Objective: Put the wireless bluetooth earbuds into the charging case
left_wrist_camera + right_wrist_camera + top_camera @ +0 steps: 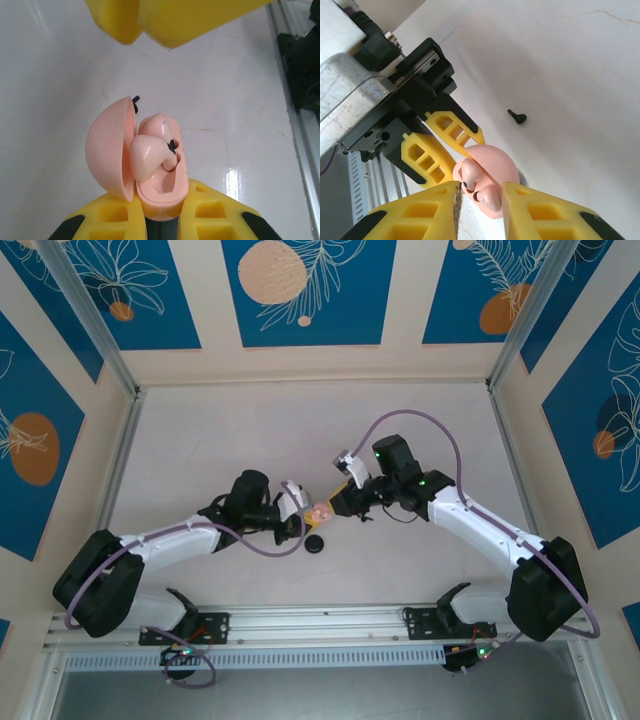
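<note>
Two robot arms meet at the middle of a pale marbled table, seen from above. The left gripper is clamped tight on the base of a small pink charging case and holds it clear of the tabletop. The case's domed lid is swung open to one side. Two pale pink earbuds sit in the open case. The nearer one stands proud, its rounded head above the rim and its stem down in the well. The other is nestled lower, behind it. The right gripper faces the case from the opposite side, close to it but apart. Its yellow fingers stand with a narrow gap between them, and the pink case shows in that gap. One tiny black earbud lies alone on the table beyond the pink case. A small round black case rests on the table just below the two grippers, nearer the arm bases.
</note>
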`<state>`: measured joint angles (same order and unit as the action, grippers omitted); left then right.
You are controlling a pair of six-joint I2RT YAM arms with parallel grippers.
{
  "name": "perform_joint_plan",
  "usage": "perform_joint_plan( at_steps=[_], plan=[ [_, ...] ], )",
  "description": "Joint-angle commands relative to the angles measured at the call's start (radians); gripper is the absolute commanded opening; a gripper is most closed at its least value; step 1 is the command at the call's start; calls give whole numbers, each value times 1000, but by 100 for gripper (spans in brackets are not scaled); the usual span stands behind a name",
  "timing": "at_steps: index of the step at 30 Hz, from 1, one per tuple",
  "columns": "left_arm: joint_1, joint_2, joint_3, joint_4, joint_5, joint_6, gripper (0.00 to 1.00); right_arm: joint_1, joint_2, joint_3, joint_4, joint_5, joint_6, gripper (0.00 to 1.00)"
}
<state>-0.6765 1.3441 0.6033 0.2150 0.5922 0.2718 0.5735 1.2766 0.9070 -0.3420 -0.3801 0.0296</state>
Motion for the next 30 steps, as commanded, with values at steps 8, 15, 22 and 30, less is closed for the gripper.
perform_joint_plan(
  at_steps=[8,15,22,30],
  plan=[
    [-26,7,48,-66,-72,74,13,59,42,6,-35,43,71,28],
    [-26,22,43,-34,-42,57,13,35,11,-15,-1,36,79,28],
    [-29,54,29,45,76,16,13,-100,-84,-106,111,-109,115,30],
    [-38,63,28,107,165,-21,13,-234,-74,-155,178,-395,188,40]
  ],
)
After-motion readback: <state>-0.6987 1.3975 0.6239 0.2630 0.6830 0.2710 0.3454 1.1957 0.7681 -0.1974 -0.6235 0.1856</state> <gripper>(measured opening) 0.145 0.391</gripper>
